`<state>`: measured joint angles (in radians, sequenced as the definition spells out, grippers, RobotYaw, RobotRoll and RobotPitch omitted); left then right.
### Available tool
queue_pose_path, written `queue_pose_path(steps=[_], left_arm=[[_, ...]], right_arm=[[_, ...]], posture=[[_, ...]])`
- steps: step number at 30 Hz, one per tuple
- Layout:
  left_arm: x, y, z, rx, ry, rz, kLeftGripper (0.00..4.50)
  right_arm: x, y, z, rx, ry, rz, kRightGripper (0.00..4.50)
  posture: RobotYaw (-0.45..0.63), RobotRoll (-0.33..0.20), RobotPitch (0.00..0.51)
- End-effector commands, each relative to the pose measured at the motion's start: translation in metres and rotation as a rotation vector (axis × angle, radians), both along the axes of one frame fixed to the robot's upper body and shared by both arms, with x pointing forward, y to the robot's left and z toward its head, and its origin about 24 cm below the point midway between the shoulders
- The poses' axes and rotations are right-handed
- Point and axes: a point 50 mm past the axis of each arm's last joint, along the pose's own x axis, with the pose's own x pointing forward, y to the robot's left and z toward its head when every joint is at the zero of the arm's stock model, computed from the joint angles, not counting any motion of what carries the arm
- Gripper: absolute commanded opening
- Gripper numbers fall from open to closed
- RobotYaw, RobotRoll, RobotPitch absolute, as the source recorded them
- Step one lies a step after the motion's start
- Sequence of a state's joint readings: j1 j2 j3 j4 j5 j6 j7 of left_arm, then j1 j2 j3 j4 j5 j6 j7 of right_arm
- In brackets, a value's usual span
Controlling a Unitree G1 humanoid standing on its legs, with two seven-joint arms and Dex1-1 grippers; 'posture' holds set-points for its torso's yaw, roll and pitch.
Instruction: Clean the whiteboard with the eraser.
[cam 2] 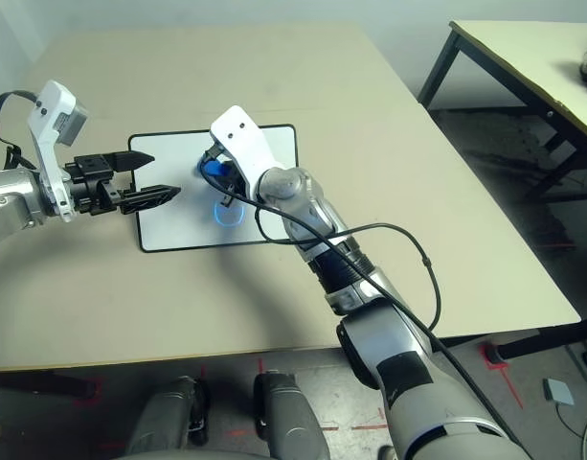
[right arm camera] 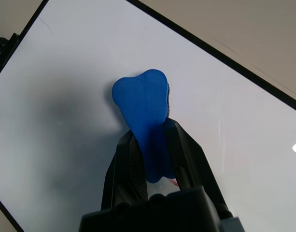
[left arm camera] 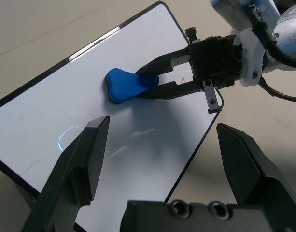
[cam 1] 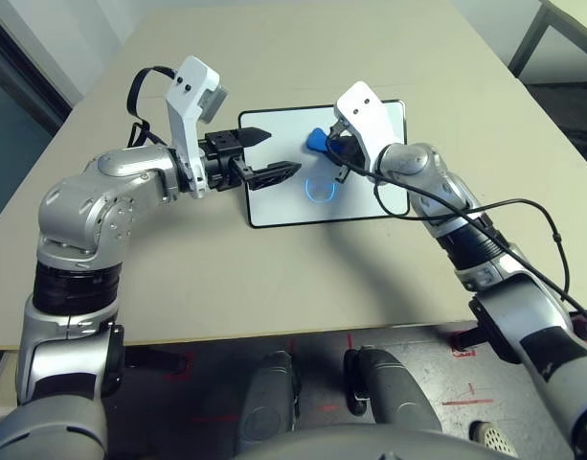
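The whiteboard (cam 1: 283, 206) lies flat on the beige table, a white rectangle in a thin black frame. A glowing blue circle of reflected light shows near its middle. My right gripper (cam 1: 333, 146) is shut on the eraser (cam 1: 317, 141), a small bright blue block pressed against the board's far half, just beyond the circle. In the right wrist view the eraser (right arm camera: 140, 96) sticks out past the two black fingers (right arm camera: 123, 164). My left gripper (cam 1: 282, 151) hovers open over the board's left part, holding nothing, its tips pointing toward the eraser (left arm camera: 121, 85).
The beige table (cam 1: 274, 287) extends well around the board on every side. A black cable (cam 1: 523, 206) loops off my right forearm above the table. A second table (cam 2: 523, 57) stands apart at the far right.
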<state>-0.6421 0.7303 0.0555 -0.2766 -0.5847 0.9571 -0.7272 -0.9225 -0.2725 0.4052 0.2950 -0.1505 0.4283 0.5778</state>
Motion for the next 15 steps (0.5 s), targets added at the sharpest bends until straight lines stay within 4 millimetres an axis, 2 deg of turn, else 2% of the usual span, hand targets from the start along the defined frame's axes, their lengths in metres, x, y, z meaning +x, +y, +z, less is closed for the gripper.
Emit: queue_pose_path(steps=[1,10,15], left_arm=[[-0.002,-0.001,0.001,0.002,0.000,-0.006,4.50],[0.000,-0.002,0.003,0.004,0.000,-0.015,4.50],[0.002,-0.004,0.003,0.007,0.002,-0.026,4.50]], right_arm=[[0.002,-0.009,-0.011,-0.011,0.032,-0.043,0.78],[-0.011,-0.033,-0.036,-0.032,0.093,-0.096,0.78],[-0.017,-0.049,-0.043,-0.042,0.112,-0.142,0.78]], posture=[[0.03,0.000,0.134],[0.02,0.000,0.135],[0.00,0.000,0.135]])
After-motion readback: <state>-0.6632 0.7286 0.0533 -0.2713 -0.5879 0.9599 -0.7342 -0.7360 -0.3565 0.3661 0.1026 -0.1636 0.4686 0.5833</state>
